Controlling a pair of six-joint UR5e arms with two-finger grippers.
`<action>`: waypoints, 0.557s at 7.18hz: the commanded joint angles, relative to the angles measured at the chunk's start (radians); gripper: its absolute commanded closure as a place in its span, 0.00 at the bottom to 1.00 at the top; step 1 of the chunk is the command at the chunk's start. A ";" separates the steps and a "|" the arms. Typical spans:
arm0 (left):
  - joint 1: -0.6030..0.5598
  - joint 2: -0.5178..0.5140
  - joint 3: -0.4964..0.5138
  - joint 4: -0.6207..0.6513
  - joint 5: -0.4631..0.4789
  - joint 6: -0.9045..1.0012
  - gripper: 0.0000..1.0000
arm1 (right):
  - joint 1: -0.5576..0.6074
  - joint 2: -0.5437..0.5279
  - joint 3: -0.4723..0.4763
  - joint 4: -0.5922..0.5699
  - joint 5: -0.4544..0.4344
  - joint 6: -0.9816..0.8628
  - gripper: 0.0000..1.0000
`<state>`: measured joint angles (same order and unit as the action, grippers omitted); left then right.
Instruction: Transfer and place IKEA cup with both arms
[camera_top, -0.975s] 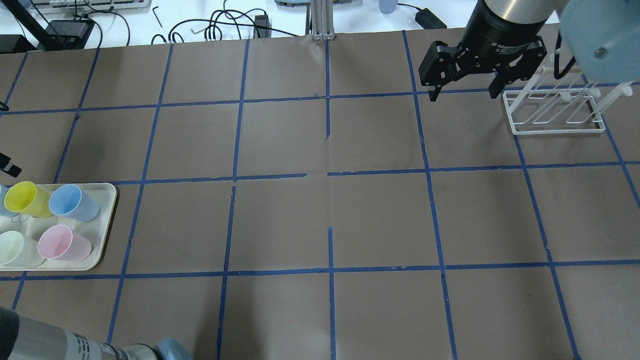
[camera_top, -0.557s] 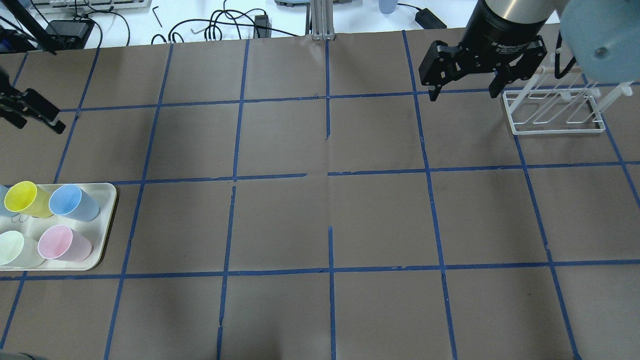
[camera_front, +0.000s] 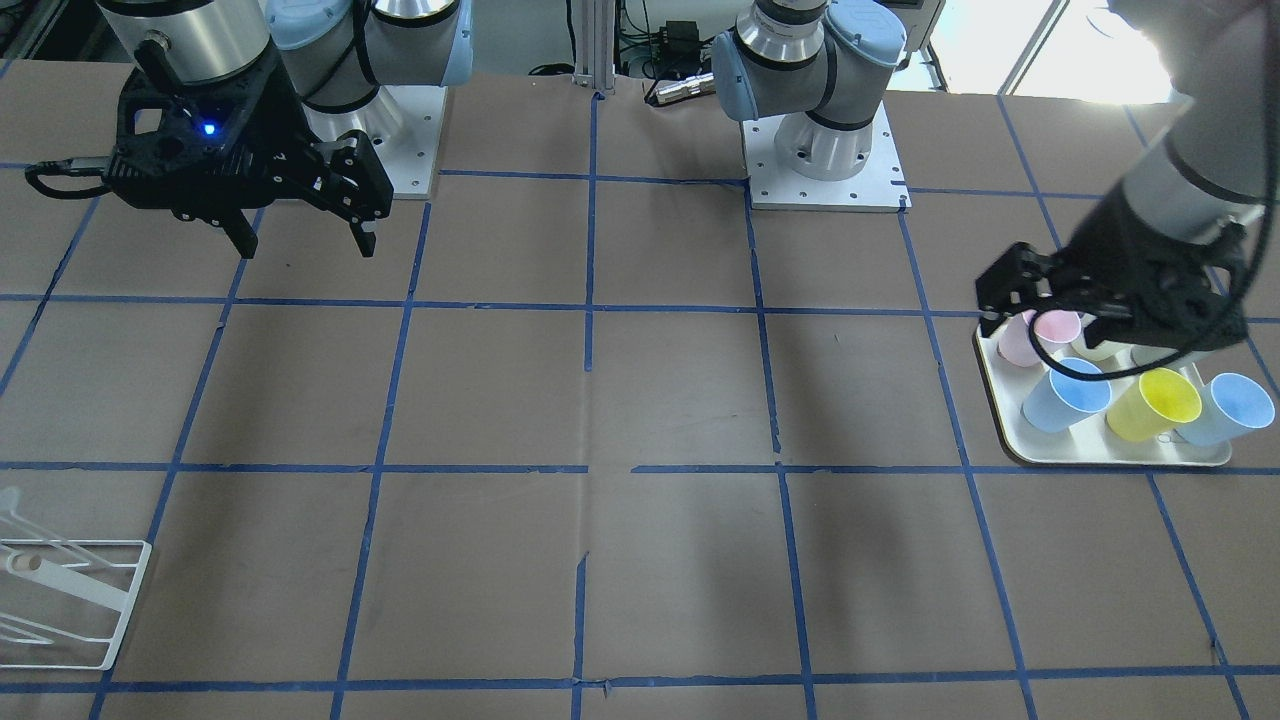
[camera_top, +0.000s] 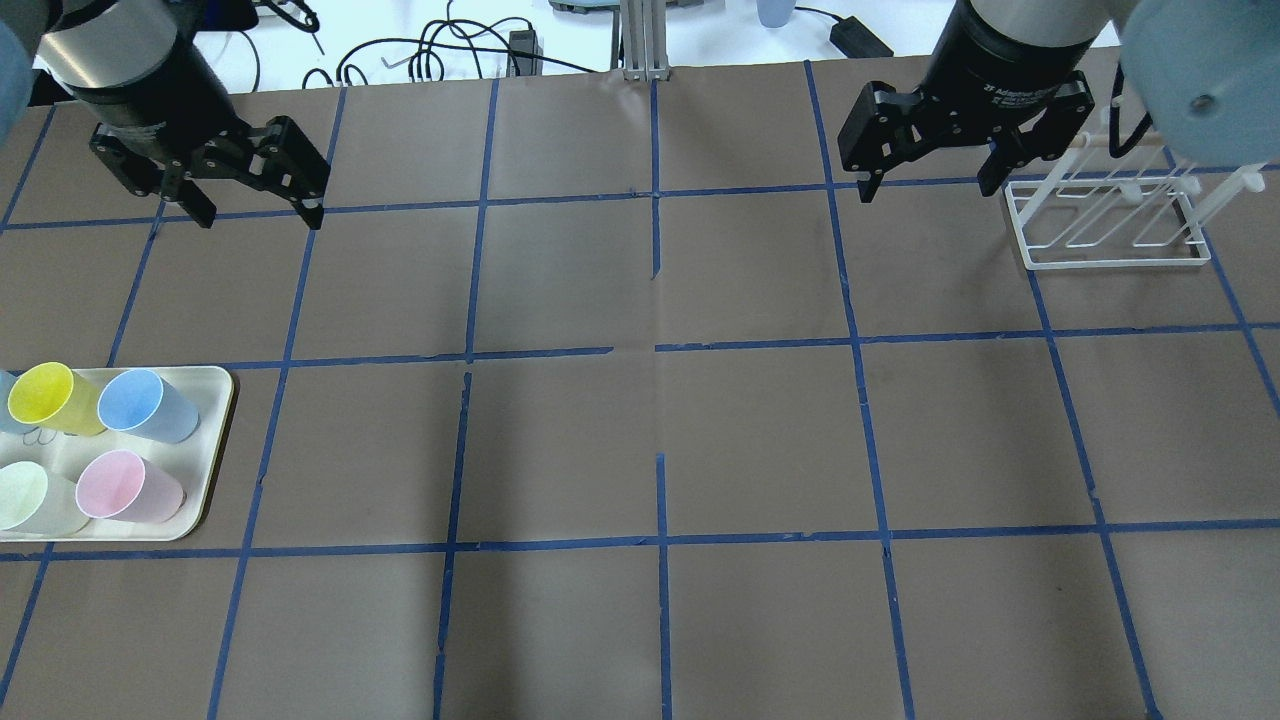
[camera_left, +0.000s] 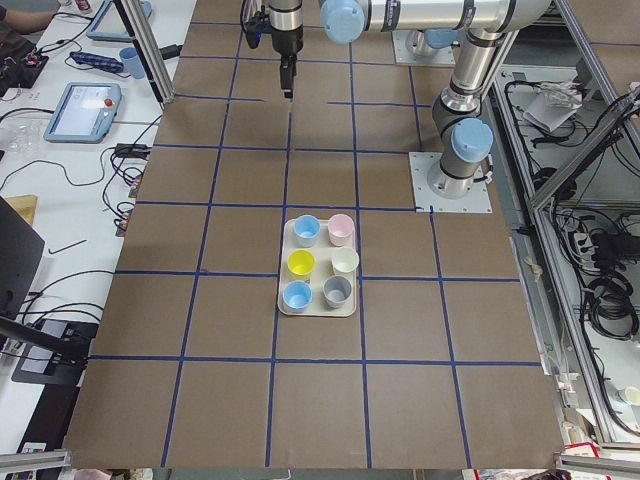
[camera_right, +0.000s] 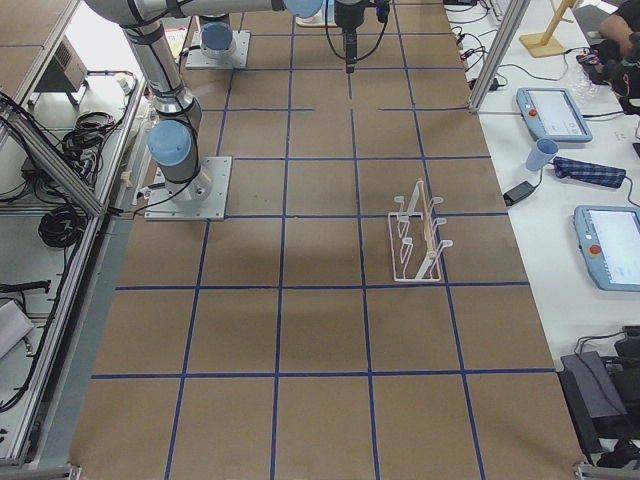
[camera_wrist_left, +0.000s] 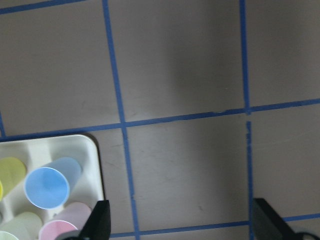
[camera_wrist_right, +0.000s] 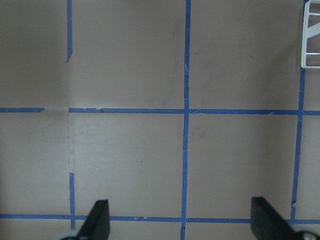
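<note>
silver-grey arms (camera_front: 190, 30), light-blue joint caps (camera_front: 740, 80), black pincers (camera_top: 929, 192)

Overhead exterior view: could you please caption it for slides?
Left gripper and right gripper hover open; yellow cup stands in the tray.

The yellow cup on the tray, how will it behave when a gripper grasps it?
The yellow cup looks empty and plastic, so it is probably light and easily tipped. Its smooth tapered wall may slip in a pinch.

White print "2F Adaptive" on black wrist body of right gripper (camera_top: 930, 190), above counter's far edge; smaller lines beneath too blurred to read.
</note>
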<state>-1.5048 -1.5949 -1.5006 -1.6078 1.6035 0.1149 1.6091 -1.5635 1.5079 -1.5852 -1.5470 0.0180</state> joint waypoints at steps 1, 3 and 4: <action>-0.071 0.056 -0.015 -0.024 -0.007 -0.084 0.00 | 0.000 -0.001 0.000 0.001 0.001 0.000 0.00; -0.017 0.056 -0.046 -0.011 -0.016 -0.075 0.00 | 0.000 -0.001 0.002 0.001 -0.001 -0.001 0.00; -0.017 0.037 -0.020 -0.014 -0.004 -0.080 0.00 | 0.000 -0.001 0.002 0.001 -0.001 -0.001 0.00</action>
<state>-1.5327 -1.5441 -1.5379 -1.6202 1.5939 0.0394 1.6091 -1.5646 1.5092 -1.5846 -1.5473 0.0170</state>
